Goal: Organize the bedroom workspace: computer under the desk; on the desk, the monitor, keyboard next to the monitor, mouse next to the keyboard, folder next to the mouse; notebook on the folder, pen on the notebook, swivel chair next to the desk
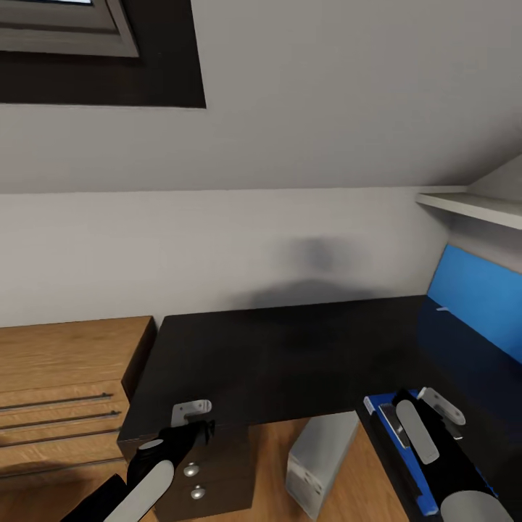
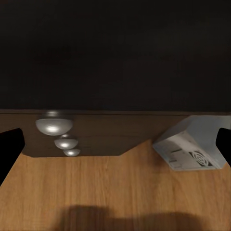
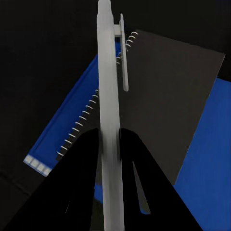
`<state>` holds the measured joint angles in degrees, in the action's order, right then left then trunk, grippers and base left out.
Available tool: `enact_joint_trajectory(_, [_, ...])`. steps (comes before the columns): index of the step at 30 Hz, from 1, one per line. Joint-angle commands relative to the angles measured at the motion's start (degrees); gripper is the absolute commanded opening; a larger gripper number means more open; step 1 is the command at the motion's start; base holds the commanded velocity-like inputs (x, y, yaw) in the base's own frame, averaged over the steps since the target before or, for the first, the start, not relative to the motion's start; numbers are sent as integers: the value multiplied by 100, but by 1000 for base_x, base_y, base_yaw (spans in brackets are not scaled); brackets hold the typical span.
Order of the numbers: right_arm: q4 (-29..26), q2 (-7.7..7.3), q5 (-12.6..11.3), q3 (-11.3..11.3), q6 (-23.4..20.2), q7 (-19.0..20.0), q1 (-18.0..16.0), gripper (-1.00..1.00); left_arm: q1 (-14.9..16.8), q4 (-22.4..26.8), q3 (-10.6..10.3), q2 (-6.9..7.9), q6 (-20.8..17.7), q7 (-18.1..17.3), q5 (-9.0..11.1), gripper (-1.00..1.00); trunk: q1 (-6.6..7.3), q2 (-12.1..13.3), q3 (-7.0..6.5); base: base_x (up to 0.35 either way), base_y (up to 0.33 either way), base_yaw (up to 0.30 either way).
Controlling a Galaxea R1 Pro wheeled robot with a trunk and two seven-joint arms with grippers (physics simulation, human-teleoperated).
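My right gripper (image 3: 109, 137) is shut on the pen (image 3: 108, 72), a thin pale grey stick with a clip. The pen is over the spiral edge of the dark grey notebook (image 3: 168, 96), which lies on the blue folder (image 3: 211, 163). Whether the pen touches the notebook, I cannot tell. In the head view the right gripper (image 1: 420, 413) hovers over the folder (image 1: 378, 407) at the near right of the black desk (image 1: 290, 355). The left gripper (image 1: 190, 420) stands open at the desk's near left edge. The light grey computer (image 1: 319, 464) stands on the floor under the desk.
Light oak drawers (image 1: 65, 384) with bar handles adjoin the desk on the left. A dark drawer unit with round knobs (image 2: 54, 126) sits under the desk edge. A blue back panel (image 1: 478, 297) and a white shelf (image 1: 471, 206) bound the right side. A sloped grey wall rises behind.
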<state>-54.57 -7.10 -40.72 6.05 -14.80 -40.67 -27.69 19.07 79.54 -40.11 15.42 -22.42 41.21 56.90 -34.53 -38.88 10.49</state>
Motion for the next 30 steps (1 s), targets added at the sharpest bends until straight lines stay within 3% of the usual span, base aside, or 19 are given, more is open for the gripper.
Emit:
enact_joint_trajectory(1, [57,-39,-22,1,-32,34,-5,-100,9,9,-14,5,-8,45,32,100,-4,-8,10,152,-78,0])
enact_joint_trajectory(14, [224,-237,-24,-2,-32,145,-10,-100,9,6,-14,5,-16,41,28,100,-4,-8,10,42,-21,0])
enact_joint_trajectory(30, [515,-266,-24,-6,-22,148,-28,-100,9,39,-111,-19,-16,43,27,100,-4,-8,10,87,0,0])
